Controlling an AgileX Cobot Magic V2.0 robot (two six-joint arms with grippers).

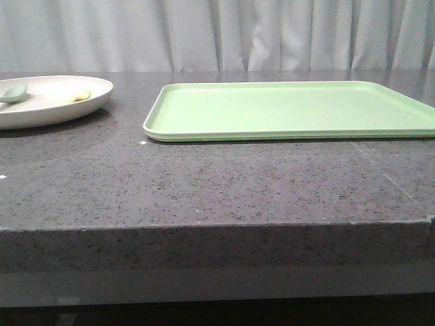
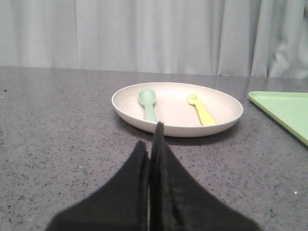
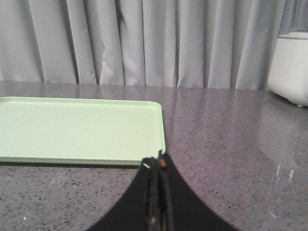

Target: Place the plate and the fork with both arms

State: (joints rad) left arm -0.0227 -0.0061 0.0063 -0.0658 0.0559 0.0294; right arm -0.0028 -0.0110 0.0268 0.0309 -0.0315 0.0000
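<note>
plate and fork are both in sight, so we begin at our two grippers and work outward. our left gripper (image 2: 153,139) has its two black fingers pressed together with nothing between them, low over the speckled grey table (image 1: 204,183) and pointing at the near rim of the plate (image 2: 219,122). our right gripper (image 3: 156,166) is likewise closed on nothing, its tips just short of the near corner of the tray (image 3: 72,127). out from the left gripper we count one plate, cream-white, round and shallow, resting flat on the table. inside it lie two utensils, side by side and apart from each other: one pale teal-green spoon (image 2: 148,103) and one pale-yellow fork (image 2: 201,109), its tines pointing away from the gripper. in the front view the plate (image 1: 61,112) sits at the far left, partly cut off by the picture's edge, with the spoon (image 1: 13,92) and a bit of the fork (image 1: 81,95) showing above its rim. to the right of the plate, near it but not touching, lies one flat rectangular light-green tray (image 1: 292,109), nothing on it. in the right wrist view one white object (image 3: 290,65) stands on the table well beyond the tray; we cannot tell what it is. pale curtains (image 3: 144,41) hang behind the table.
</note>
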